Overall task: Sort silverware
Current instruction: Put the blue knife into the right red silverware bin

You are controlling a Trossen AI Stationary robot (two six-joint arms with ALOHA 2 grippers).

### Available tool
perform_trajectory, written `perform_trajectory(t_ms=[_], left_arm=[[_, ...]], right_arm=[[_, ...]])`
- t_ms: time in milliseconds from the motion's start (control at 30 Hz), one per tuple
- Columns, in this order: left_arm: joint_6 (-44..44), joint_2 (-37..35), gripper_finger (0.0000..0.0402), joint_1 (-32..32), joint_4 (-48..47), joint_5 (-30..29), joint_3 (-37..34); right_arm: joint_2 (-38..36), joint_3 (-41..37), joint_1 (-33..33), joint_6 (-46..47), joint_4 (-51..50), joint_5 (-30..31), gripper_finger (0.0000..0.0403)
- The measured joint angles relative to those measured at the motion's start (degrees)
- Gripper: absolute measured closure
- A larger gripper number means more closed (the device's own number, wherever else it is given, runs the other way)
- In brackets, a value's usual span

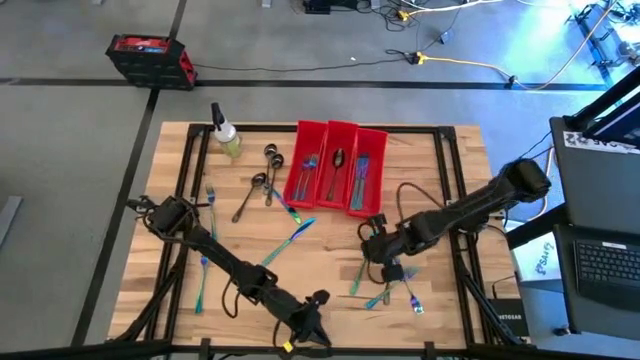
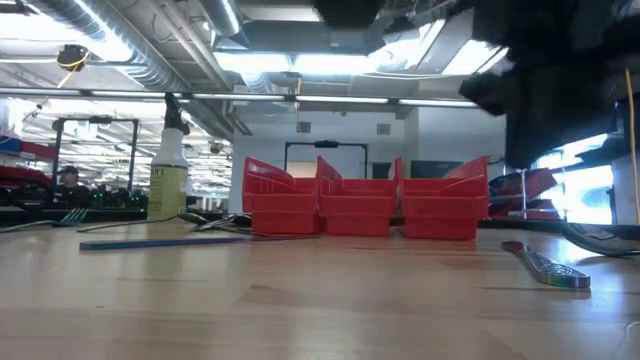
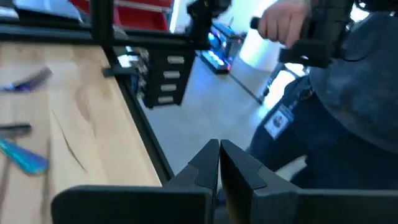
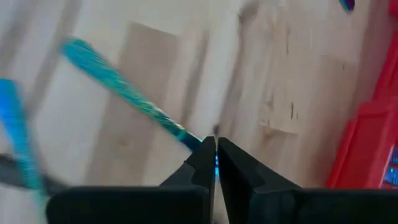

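Nearest the low camera, one iridescent piece of silverware [image 2: 548,268] lies flat on the wooden desk [image 2: 300,310], with three red bins [image 2: 360,208] side by side behind it and a spray bottle [image 2: 168,170] of yellowish liquid standing farther back. From above, the right gripper [image 1: 373,243] hangs low over the desk just in front of the bins, its jaws pressed together on the end of a teal utensil [image 4: 124,90]; the right wrist view shows that thin blue-green handle running away from the closed fingertips across the wood. A few more iridescent pieces [image 1: 390,290] lie scattered just beside this gripper. Others rest loose in the middle of the desk [image 1: 290,235], along the left side [image 1: 203,270], and inside the bins, while dark grey spoons [image 1: 262,180] lie between the bottle and the bins. The left gripper [image 1: 312,325] sits at the desk's near edge, well apart from the bins, jaws pressed together and holding nothing. Its wrist view shows a person [image 3: 348,93] standing just beyond that edge.
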Motion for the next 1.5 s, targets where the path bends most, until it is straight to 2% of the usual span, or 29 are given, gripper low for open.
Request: perform_trajectory(t_ms=[167,267,433,667,800,1167,1367,1500], left_arm=[[4.01,-0.04,0.0402,0.13,0.05,4.24,-0.82],[6.46,-0.04,0.0402,0.21,0.53,4.68,-0.86],[4.48,-0.04,0.0402,1.72,2.22,10.77,-0.86],[6.62,-0.05,0.0402,4.81,6.16,19.20,-0.81],[7.73,-0.07,0.0402,6.99,5.00,16.16,-0.79],[10.79,-0.04,0.0402,8.87,-9.95,0.51,-0.82],[10.31,-0.04,0.0402,8.15,-11.43,-2.48,-0.82],[10.44,-0.04,0.0402,7.98,-11.30,-3.44,-0.82]], right_arm=[[5.57,0.00,-2.23,-1.40,0.61,0.71,0.0402],[7.69,-0.02,-3.52,-3.29,-0.23,0.24,0.0402],[7.99,-0.02,-4.57,-4.94,-0.30,-1.97,0.0403],[7.93,-1.60,-4.53,-11.37,0.29,-5.12,0.0403],[7.79,-3.20,-4.61,-11.65,0.66,-5.09,0.0403],[7.38,-4.22,-4.50,-11.59,3.09,-4.93,0.0403],[4.50,-4.20,-4.49,-11.14,4.45,-5.02,0.0403],[5.28,-4.19,-4.73,-14.96,6.31,-4.12,0.0403]])
